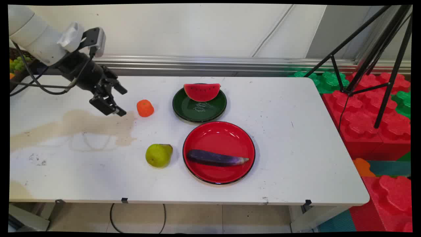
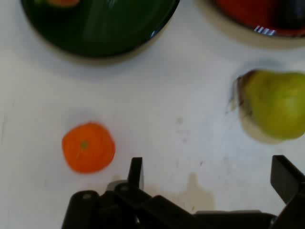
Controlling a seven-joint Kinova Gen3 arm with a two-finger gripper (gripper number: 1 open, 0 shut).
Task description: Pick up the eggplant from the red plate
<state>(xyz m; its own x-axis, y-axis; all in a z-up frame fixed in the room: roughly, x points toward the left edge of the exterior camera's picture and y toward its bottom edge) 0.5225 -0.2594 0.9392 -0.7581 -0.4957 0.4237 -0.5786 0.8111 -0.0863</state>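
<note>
Main view shows a small round orange tangerine (image 1: 145, 108) sitting on the white desk (image 1: 296, 148), just left of the dark green round plate (image 1: 199, 110) that carries a red watermelon slice (image 1: 201, 92). My arm reaches in from the upper left, angled downward, and my black two-finger tool (image 1: 117, 100) hangs with its jaws spread wide and empty, near the tangerine's left side, apart from it. A yellow-green pear (image 1: 159, 154) lies nearer the front.
</note>
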